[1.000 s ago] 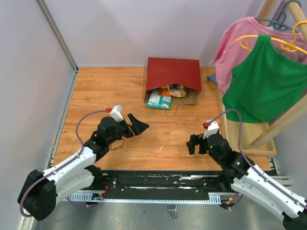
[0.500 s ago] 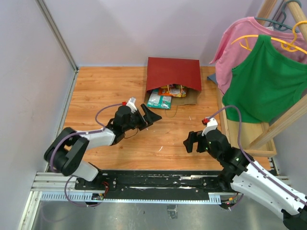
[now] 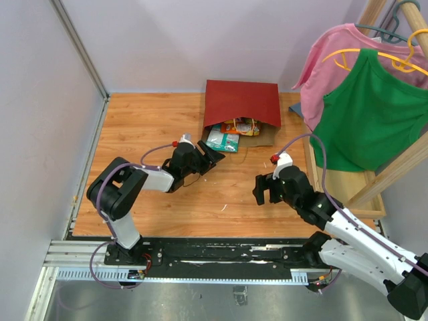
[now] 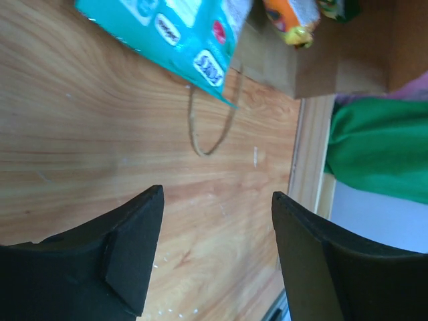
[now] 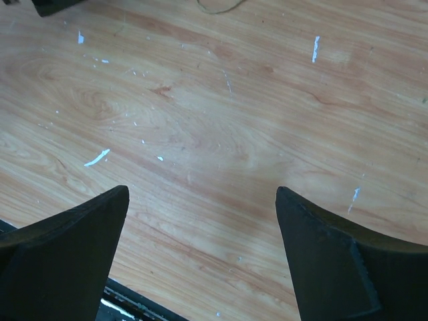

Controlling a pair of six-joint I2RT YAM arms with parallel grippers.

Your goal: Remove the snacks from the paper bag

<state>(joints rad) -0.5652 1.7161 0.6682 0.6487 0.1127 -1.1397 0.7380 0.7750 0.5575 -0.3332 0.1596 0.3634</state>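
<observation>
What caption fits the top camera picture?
Left gripper close to snacks poking out of the red paper bag.

Wooden table [image 3: 147, 127], pale walls [image 3: 167, 40], wooden clothes rack [image 3: 388, 175].

white and black arms [image 3: 354, 234] with purple cables [image 3: 158, 148] and red-tipped plugs [image 3: 277, 160].

Top view: bright, even, diffuse light; worktop [image 3: 134, 127] evenly lit w/ soft faint shadows beneath arms [image 3: 152, 179]. L wrist view: L fingers [image 4: 130, 254] black, soft-edged, out of focus; teal packet [image 4: 180, 33] sl. blurred. R wrist view: wood grain sharp; R fingers [image 5: 67, 234] featureless, edges fuzzy.
</observation>
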